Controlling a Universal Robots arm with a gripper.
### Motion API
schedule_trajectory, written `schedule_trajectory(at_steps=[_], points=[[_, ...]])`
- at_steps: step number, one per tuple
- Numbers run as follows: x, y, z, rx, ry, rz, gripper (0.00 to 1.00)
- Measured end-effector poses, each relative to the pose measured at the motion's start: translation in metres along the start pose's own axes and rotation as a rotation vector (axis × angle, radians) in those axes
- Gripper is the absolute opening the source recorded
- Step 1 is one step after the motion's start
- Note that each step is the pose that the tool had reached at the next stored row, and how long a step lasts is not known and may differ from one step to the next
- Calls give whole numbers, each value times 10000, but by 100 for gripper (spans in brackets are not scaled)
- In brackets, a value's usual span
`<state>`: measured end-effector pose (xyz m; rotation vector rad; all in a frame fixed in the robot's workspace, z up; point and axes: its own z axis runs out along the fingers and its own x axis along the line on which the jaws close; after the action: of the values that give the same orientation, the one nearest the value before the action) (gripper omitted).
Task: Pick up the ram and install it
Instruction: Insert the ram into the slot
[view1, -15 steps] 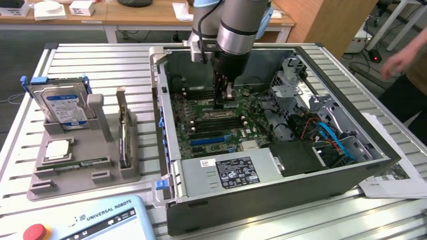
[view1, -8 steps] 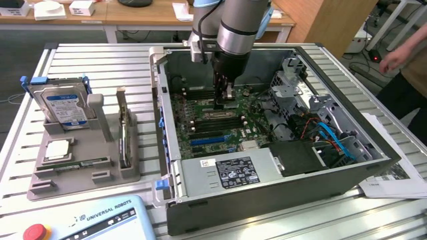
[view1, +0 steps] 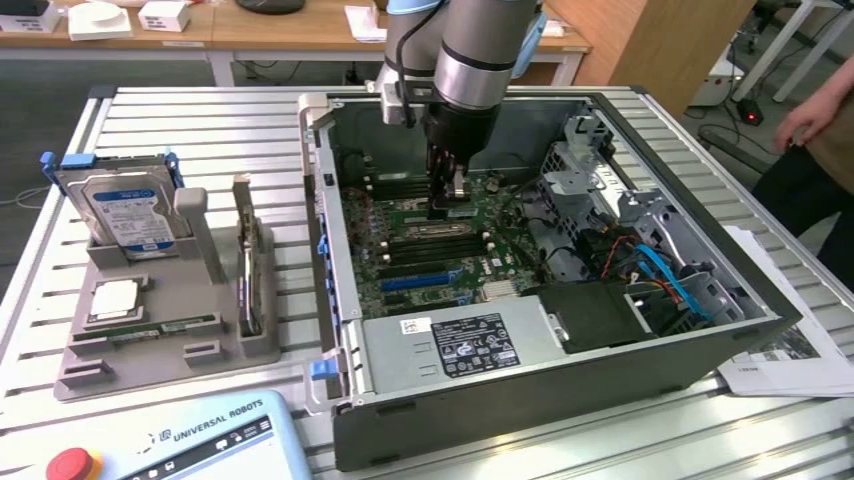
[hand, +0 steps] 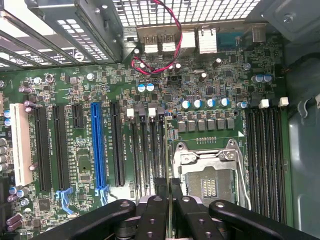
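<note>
Green motherboard (hand: 85, 165) lies under the gripper (view1: 450, 200), whose black fingers (hand: 161, 190) are pressed together over the memory slots (hand: 145, 150). The ram (view1: 243, 250) is held on edge in the gripper.

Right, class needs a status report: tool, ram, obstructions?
Tool shut, low over motherboard slots. Ram stick is held in the gripper. Slots look unobstructed.
</note>
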<state>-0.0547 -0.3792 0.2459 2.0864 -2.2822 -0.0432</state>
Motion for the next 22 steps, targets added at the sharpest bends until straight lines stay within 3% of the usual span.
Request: schedule_trajectory(at_steps=[22], points=[[141,-12,2,11,126,7,13]])
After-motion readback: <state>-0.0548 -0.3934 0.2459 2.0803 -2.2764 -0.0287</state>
